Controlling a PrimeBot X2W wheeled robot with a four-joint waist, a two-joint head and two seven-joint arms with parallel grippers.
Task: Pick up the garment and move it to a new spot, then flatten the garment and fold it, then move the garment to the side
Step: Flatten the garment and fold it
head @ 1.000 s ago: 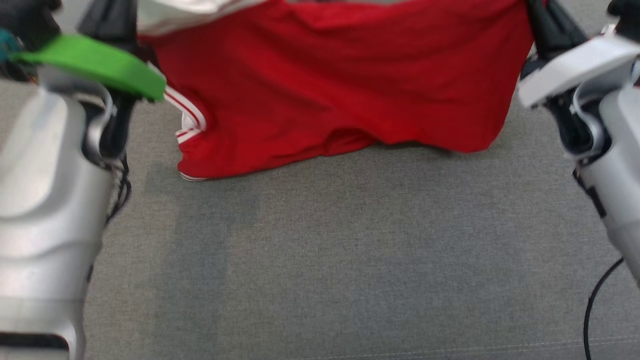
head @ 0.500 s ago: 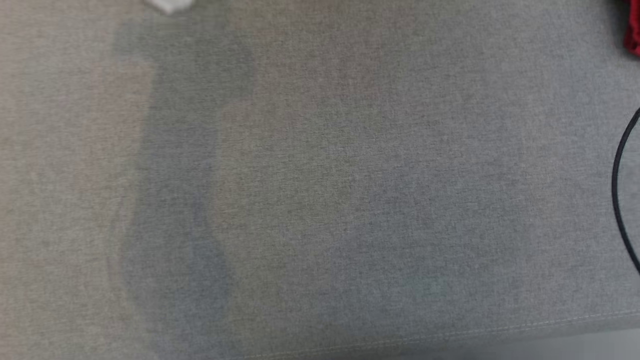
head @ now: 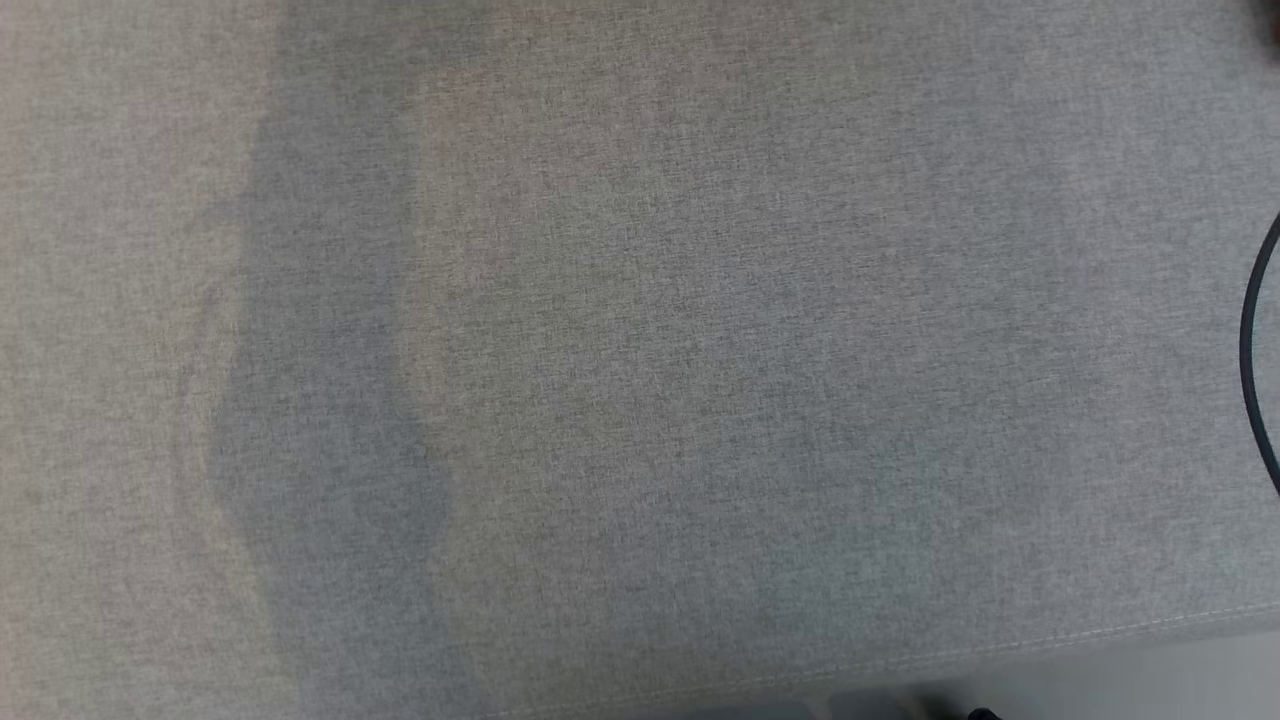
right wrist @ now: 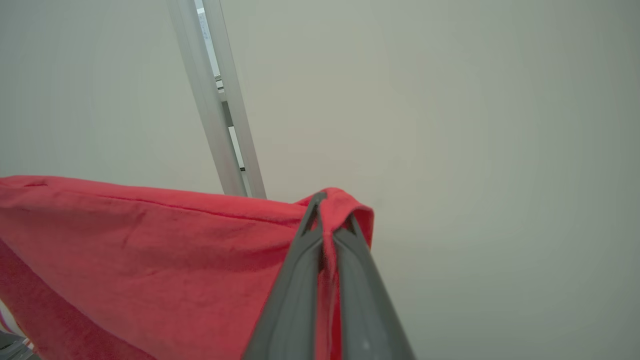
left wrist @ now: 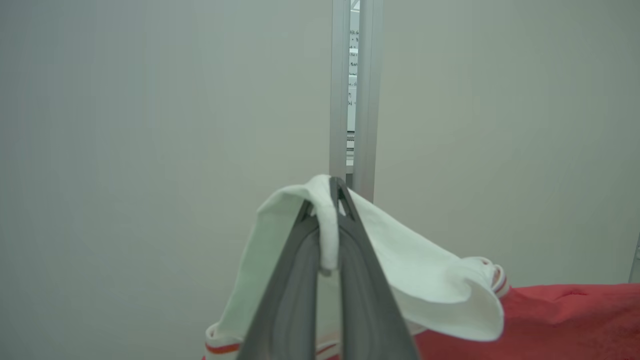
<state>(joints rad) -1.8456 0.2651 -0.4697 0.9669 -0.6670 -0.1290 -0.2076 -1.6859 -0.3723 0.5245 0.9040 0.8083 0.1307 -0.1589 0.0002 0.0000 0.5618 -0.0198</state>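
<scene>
The table is covered in grey cloth. A thin black cable curves at its right side. A silver metal post stands by a pale wall.

You're seeing the garment running off both wrist views' bottom edges. The cable is getting cropped too.

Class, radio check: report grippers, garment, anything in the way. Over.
Left gripper shut on garment, white part. Right gripper shut on red corner. Garment lifted, spread between them. Black cable at head view's right edge.
</scene>
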